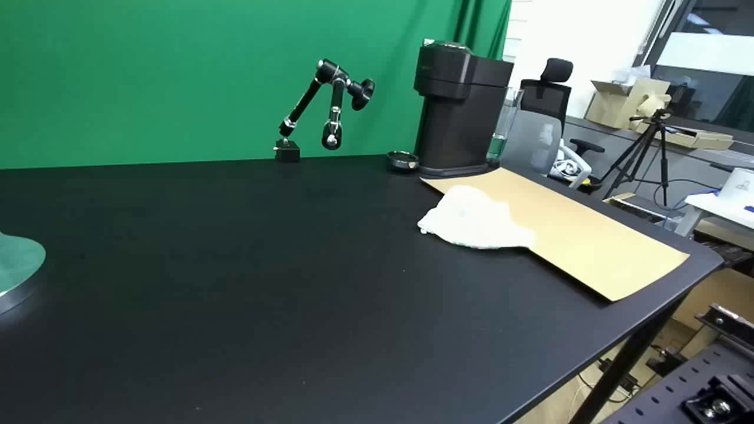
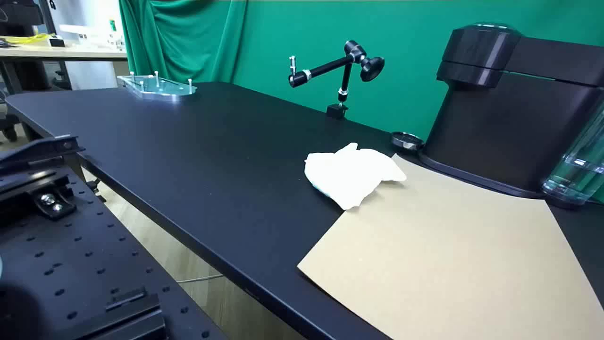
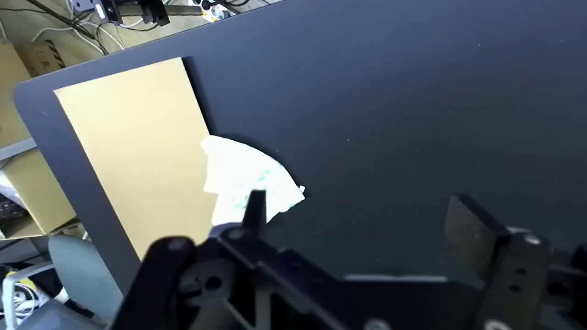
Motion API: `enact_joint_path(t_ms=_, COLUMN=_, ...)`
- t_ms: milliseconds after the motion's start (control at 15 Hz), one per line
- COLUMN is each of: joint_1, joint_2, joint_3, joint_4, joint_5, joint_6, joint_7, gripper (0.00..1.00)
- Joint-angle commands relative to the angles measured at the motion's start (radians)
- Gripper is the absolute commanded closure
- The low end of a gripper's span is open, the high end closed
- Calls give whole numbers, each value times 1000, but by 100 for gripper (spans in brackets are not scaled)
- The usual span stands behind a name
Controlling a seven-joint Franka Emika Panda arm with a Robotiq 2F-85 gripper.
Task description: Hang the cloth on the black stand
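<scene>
Standing wide apart along the bottom of the wrist view, the jaws of the gripper (image 3: 362, 213) leave dark table (image 3: 390, 137) showing between them. The white cloth (image 3: 243, 174) lies crumpled left of centre there, partly on a tan sheet (image 3: 133, 137), partly on the table, its lower part behind one fingertip (image 3: 255, 208). In an exterior view the cloth (image 2: 347, 177) sits near mid-frame, well apart from the black stand (image 2: 346, 80) at upper centre, with a dark machine (image 2: 509, 118) at upper right

wrist view: claw (image 3: 357, 204) blocks some of the cloth (image 3: 245, 167) lol
brown sheet (image 2: 453, 255) runs off the bottom in an exterior view
</scene>
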Motion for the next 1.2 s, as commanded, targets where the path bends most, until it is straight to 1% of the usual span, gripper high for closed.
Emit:
enact_joint_path(t_ms=0, joint_1=42, joint_2=15, joint_3=-36, joint_4=1, joint_5=-27, joint_6=-2, joint_7=24, gripper=0)
enact_joint_path(t_ms=667, joint_1=41, joint_2=18, joint_3=-30, joint_4=-1, joint_5=-39, joint_6=11, joint_7=22, gripper=0)
enact_joint_path(t_ms=800, joint_1=39, joint_2=31, joint_3=-60, joint_4=-16, joint_5=-58, joint_6=62, joint_7=-8, gripper=0)
enact_joint_path(t_ms=867, joint_1=43, joint_2=42, joint_3=-89, joint_4=-27, joint_5=-76, joint_6=97, joint_7=-52, gripper=0)
enact_joint_path(t_ms=1000, joint_1=39, joint_2=56, joint_3=-159, joint_4=-61, joint_5=-121, joint_6=198, joint_7=-167, gripper=0)
enact_joint_path(t_ms=1133, joint_1=30, joint_2=67, joint_3=-249, joint_4=-101, joint_5=-152, joint_6=326, joint_7=-303, gripper=0)
